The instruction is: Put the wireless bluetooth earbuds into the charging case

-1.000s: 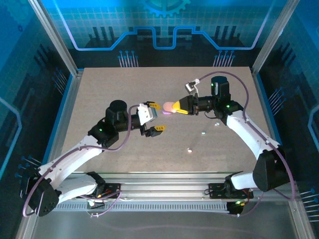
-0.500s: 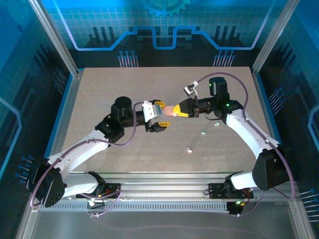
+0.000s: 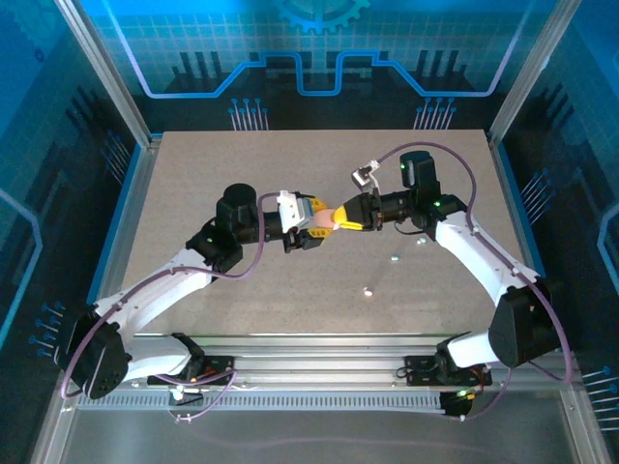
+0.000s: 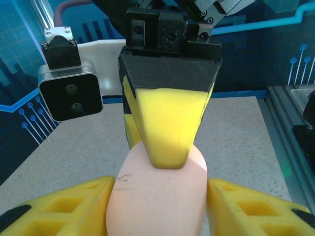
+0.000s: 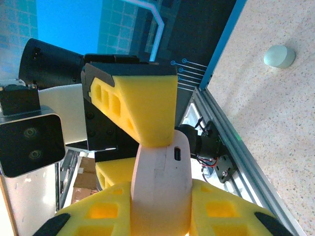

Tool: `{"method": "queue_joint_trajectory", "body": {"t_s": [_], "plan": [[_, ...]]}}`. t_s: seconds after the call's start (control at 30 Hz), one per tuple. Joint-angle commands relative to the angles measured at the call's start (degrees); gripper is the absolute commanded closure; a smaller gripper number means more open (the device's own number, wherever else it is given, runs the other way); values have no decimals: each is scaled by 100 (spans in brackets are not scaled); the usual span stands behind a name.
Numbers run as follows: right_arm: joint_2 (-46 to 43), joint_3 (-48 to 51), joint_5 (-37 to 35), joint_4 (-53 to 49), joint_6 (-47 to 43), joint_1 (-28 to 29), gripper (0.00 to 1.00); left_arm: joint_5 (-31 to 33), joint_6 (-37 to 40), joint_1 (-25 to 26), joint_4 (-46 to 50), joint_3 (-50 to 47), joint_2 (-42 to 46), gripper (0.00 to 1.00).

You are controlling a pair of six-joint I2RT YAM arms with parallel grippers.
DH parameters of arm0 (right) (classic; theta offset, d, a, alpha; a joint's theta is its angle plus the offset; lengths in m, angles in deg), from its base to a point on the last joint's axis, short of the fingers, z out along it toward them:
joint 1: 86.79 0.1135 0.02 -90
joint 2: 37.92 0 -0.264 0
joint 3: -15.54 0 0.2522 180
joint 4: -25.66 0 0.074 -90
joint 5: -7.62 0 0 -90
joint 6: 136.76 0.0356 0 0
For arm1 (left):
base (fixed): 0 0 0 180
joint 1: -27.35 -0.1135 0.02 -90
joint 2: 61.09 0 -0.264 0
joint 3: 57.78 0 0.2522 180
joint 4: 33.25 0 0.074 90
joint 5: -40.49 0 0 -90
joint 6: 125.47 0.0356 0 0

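A pink oval charging case (image 3: 328, 217) hangs above the middle of the table, its lid closed, held from both ends. My right gripper (image 3: 341, 216) is shut on its right end; its yellow fingers (image 4: 167, 132) pinch the case (image 4: 157, 196) top and bottom. From the left, my left gripper (image 3: 316, 222) has closed round the other end, with fingers (image 4: 74, 206) pressed against both sides. Seen from the right wrist, the case (image 5: 160, 187) shows its charging port. Three tiny earbuds lie on the table: one (image 3: 368, 290), a second (image 3: 395, 257) and a third (image 3: 422, 243).
The speckled table (image 3: 193, 193) is ringed by an aluminium frame and blue panels. A pale earbud (image 5: 279, 56) lies on bare tabletop to the right of the grippers. Both arms reach in toward the centre, so their elbows flank the case.
My left gripper moved right to the case and closed its fingers round the free end. The right gripper kept hold and shifted slightly.
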Motion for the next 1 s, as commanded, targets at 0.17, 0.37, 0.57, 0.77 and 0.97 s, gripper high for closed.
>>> {"method": "queue_joint_trajectory", "body": {"t_s": [0.17,0.37,0.57,0.77,0.97], "plan": [[14,-332,-255,-571,-318,83,77,-139,283,8,590,358,-21,64],[-170,-518,-942,-1419,-772,84,64,115,341,82,1050,593,-59,68],[-193,-703,-1305,-1901,-1015,191,61,159,403,166,1422,838,-128,68],[-73,-860,-1430,-2070,-1074,368,61,187,429,246,1532,1002,-191,68],[-53,-835,-1346,-2019,-1049,369,80,333,481,270,1617,1052,-206,62]]}}
